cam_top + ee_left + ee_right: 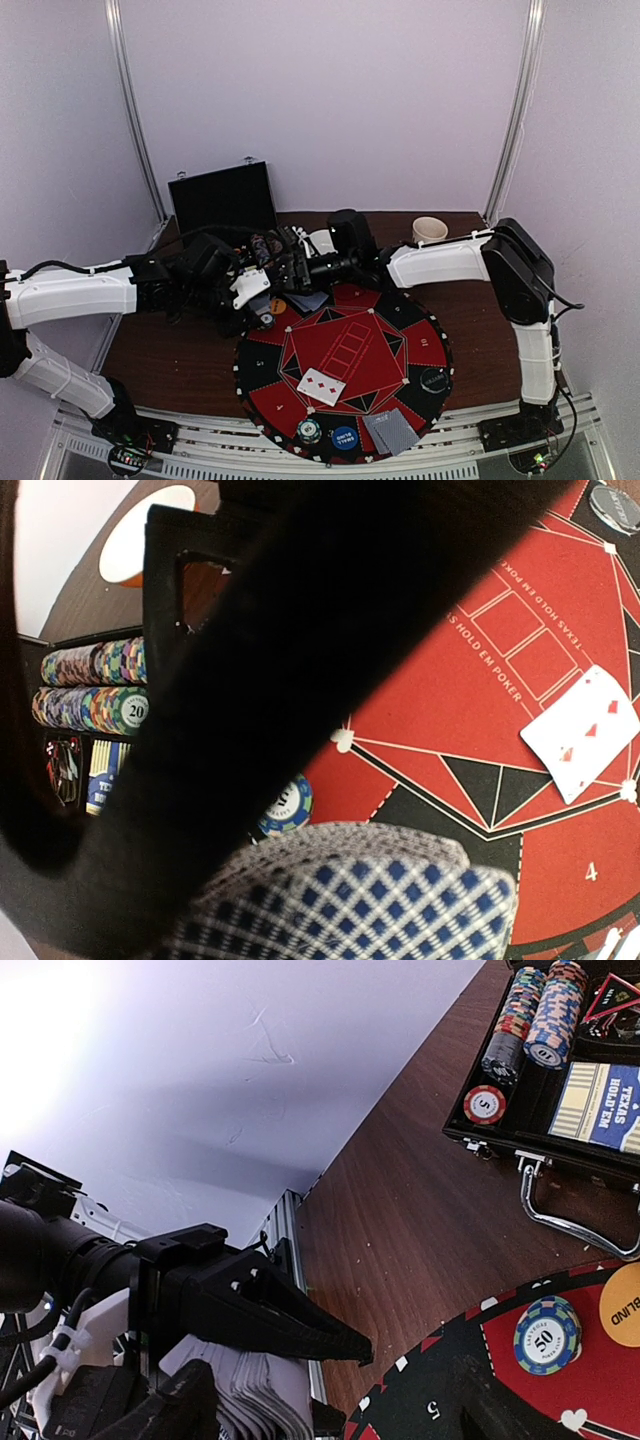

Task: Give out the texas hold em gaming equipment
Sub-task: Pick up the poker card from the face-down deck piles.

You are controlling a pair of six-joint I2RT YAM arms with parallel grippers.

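Clearly, a fanned deck of small playing cards with blue-and-white checked backs (350, 900) was grasped in the left pincer (285, 1380), which was clenched on it above the far-left rim of the big round red-and-black felt mat (400, 345). The right pincer (283, 268) was held close against the deck from the other side; whether it was parted or closed could not be told.

On the mat, white face-up cards with red pips (322, 386) were laid near the centre, and a small pile of grey-blue face-down cards (390, 432) was set at the near rim. Just beside that pile a round blue disc (344, 437) and a teal-and-white chip (309, 431) were seen. A dark disc (434, 380) was placed at the right rim, and an orange disc (278, 306) and a blue-and-white chip marked 50 (547, 1333) at the far-left rim.

Behind the mat, an open black hard briefcase (222, 200) was stood on the brown wooden surface (170, 360), with rows of striped chips (540, 1010) stacked inside it. A pale paper cup (430, 229) was set at the far right. The surface was enclosed by plain pale walls (330, 90).
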